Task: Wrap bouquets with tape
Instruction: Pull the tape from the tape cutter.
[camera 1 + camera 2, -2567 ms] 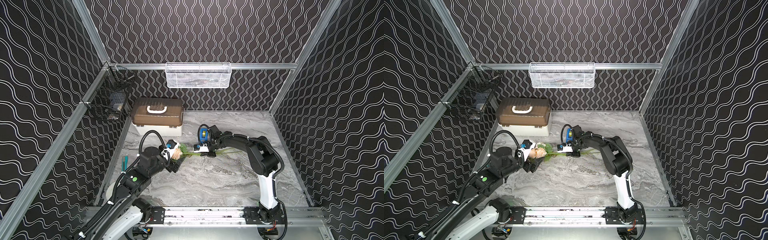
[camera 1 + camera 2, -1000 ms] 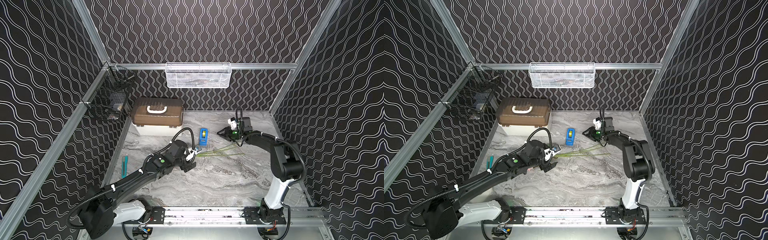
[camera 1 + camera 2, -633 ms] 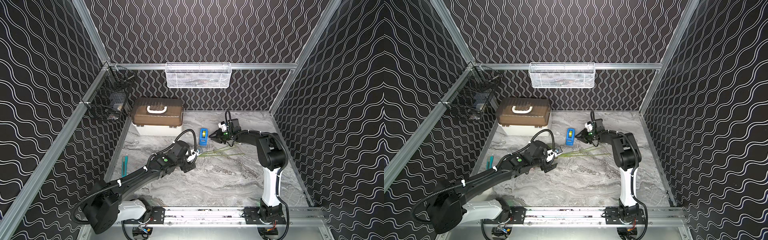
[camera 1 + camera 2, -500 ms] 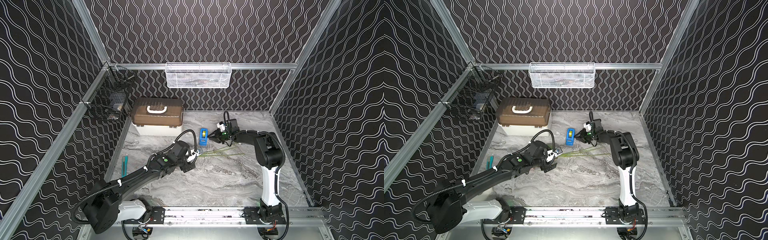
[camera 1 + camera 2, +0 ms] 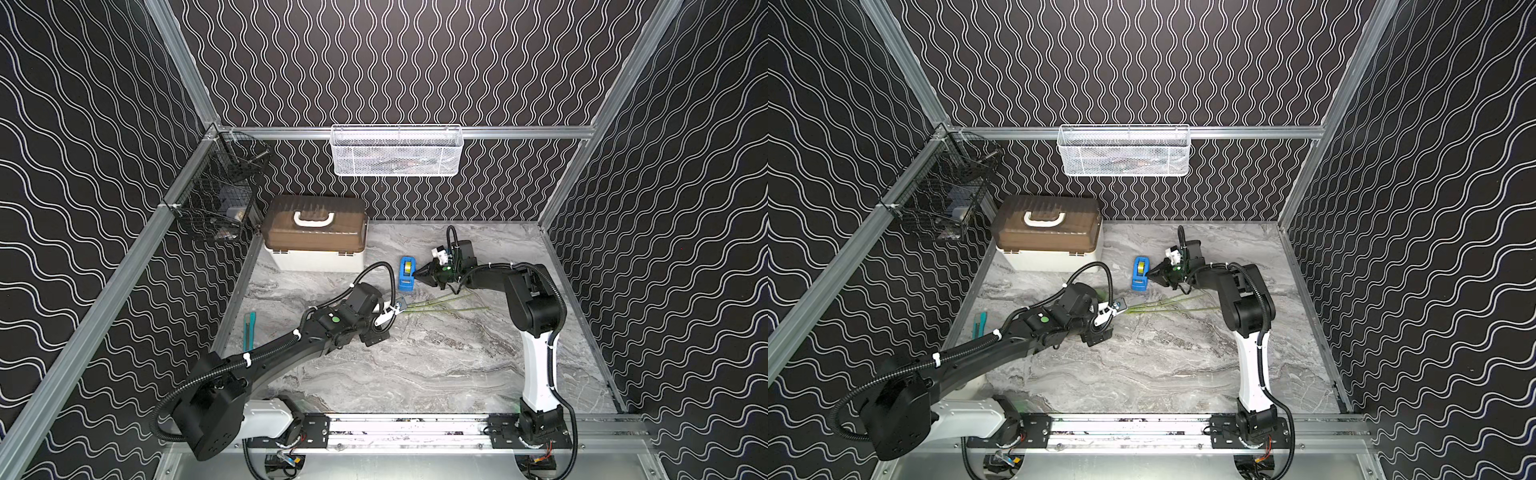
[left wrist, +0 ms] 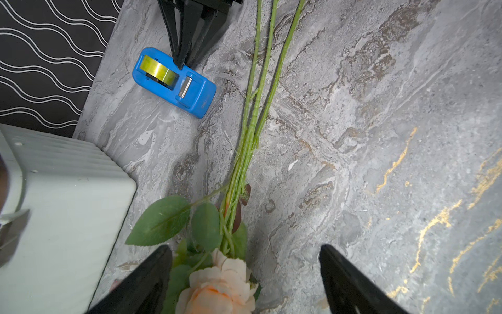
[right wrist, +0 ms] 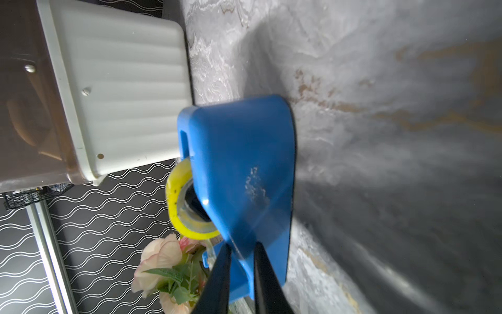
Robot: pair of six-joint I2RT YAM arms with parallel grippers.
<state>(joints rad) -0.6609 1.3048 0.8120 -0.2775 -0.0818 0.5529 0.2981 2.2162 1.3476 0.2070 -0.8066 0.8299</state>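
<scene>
The bouquets (image 6: 251, 127) lie on the marble table (image 5: 436, 365), thin green stems (image 5: 440, 302) pointing right and pink-cream blooms (image 6: 217, 285) under my left wrist. My left gripper (image 6: 245, 248) is open, straddling the blooms without pinching them, and shows in both top views (image 5: 1113, 311). The tape (image 6: 156, 69) is a yellowish roll in a blue dispenser (image 5: 407, 272) just behind the stems. My right gripper (image 7: 241, 250) has its tips against the dispenser's side (image 7: 239, 163) by the roll (image 7: 176, 206). Its jaws are nearly together with a narrow gap; any grip is hidden.
A white box with a brown lid (image 5: 316, 237) stands at the back left, close to the dispenser. A white mesh basket (image 5: 397, 151) hangs on the back wall and a black wire basket (image 5: 220, 199) on the left wall. A teal tool (image 5: 249, 328) lies by the left edge.
My right gripper swung back from the stems to the dispenser's side, and its jaws opened a little. The left arm moved lower over the blooms, jaws wide.
</scene>
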